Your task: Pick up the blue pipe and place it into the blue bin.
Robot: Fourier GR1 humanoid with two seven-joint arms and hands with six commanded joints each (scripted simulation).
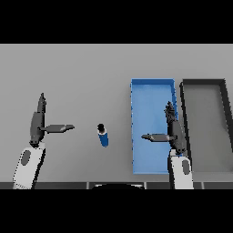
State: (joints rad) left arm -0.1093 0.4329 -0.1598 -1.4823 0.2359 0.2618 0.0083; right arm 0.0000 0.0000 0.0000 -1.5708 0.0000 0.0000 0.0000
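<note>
Now reach for pipe (103,135), lying on worktop (82,73) left of blue bin (152,84), untouched. Right hand (173,134) above bin, left hand (38,125) far left; both with fingers straight, thumbs spread. Better to close round mid-body, lift clear of bin wall. Ignore grey bin (205,84).

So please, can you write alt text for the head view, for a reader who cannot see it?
A small blue pipe lies on a grey table, untouched, between the robot's two open hands. The left hand is left of the pipe, and the right hand hangs over the right edge of an empty blue bin. A dark grey bin sits beside the blue one, further right.
</note>
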